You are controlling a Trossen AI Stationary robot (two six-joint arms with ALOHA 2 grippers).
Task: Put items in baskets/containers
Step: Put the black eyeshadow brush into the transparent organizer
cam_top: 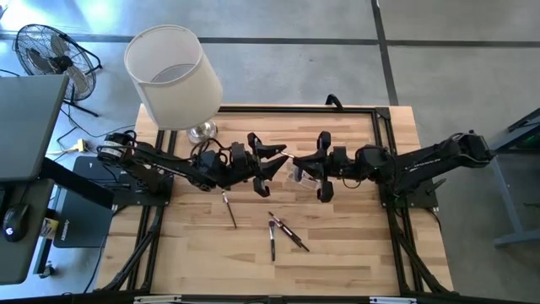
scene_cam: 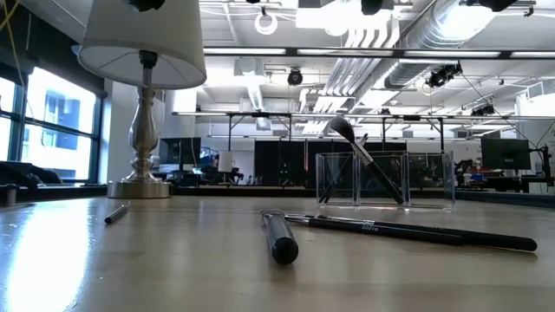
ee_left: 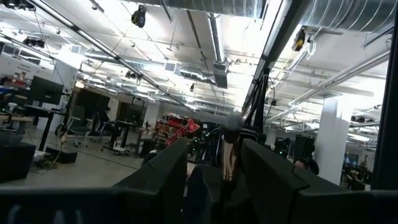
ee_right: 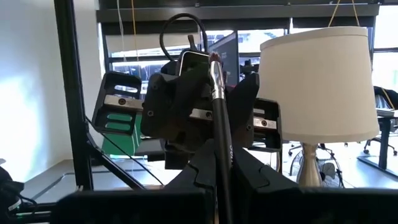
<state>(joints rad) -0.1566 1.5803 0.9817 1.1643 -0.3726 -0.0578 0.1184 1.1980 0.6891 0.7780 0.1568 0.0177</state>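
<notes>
My right jaws (ee_right: 219, 180) pinch a brush (ee_right: 219, 118) while my left jaws (cam_top: 268, 169) gape empty; a loose handover drops it beside the box (scene_cam: 386, 179).

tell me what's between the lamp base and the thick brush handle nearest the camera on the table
In the low view, nothing lies on the table between the lamp base and the thick brush handle; that stretch is bare wood.
</notes>
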